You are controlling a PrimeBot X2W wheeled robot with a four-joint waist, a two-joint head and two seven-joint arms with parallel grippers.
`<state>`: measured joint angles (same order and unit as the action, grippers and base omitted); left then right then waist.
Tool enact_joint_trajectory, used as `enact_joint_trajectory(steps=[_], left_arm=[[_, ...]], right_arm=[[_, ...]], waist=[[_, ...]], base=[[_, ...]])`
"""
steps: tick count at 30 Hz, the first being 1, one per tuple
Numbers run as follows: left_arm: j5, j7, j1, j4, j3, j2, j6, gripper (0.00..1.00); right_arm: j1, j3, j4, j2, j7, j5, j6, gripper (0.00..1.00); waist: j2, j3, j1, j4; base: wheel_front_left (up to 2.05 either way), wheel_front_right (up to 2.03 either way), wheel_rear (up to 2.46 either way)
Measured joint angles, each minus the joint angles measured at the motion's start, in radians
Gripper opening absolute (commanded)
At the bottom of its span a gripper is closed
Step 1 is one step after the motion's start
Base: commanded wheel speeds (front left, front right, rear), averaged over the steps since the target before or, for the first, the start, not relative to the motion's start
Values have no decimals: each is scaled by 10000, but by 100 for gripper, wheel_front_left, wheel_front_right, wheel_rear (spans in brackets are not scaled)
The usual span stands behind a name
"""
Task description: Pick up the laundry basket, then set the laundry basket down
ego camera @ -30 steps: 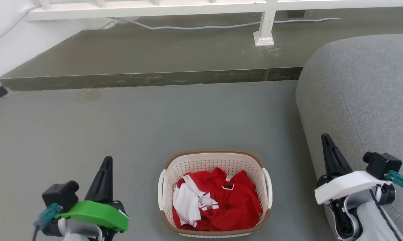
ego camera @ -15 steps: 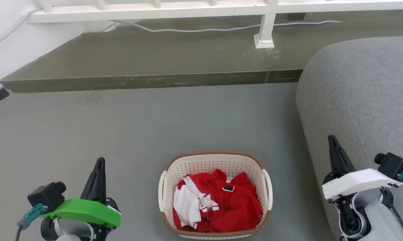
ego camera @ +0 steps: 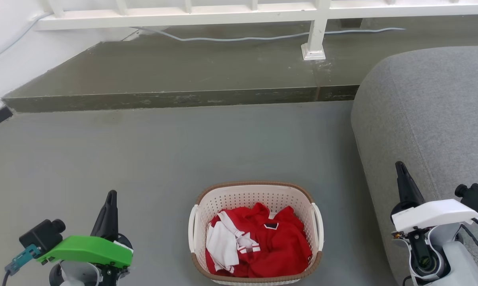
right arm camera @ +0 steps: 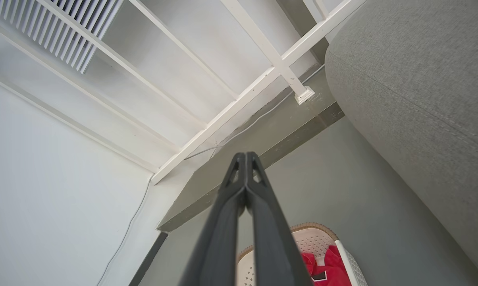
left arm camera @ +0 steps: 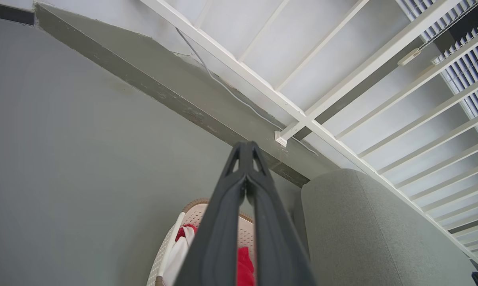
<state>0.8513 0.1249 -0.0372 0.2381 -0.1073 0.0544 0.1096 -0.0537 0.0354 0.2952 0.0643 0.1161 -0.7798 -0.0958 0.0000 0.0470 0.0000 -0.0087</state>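
The laundry basket [ego camera: 259,192] stands on the grey floor at the bottom centre of the head view, cream perforated plastic with a brown rim and a white loop handle on each short side. Red and white clothes lie inside it. My left gripper [ego camera: 111,194] is well to its left, fingertips together and holding nothing. My right gripper [ego camera: 399,165] is off to its right, in front of the sofa, also shut and empty. The left wrist view has the basket [left arm camera: 194,210] behind my shut left gripper [left arm camera: 245,147]. In the right wrist view the basket [right arm camera: 316,240] lies below my shut right gripper [right arm camera: 245,157].
A large grey sofa [ego camera: 429,115] stands on the right, close to my right arm. A raised dark step [ego camera: 175,95] crosses the floor ahead, with a white railing post [ego camera: 313,39] and a pale cable [ego camera: 239,38] on it. A white wall rises on the left.
Both arms have moved slightly outward, away from the basket. The whole picture has slid down slightly, so the camera moved. The basket stays in its place on the floor.
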Motion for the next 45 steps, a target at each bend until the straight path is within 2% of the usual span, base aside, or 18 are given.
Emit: enact_joint_trajectory(steps=[45], left_arm=[[5135, -1434, -41, 247, 1078, -6, 50, 0]], right_arm=[[-16, -1168, -50, -159, -1549, -5528, -176, 0]], waist=[[0, -303, 0, 59]], base=[[0, 0, 0]])
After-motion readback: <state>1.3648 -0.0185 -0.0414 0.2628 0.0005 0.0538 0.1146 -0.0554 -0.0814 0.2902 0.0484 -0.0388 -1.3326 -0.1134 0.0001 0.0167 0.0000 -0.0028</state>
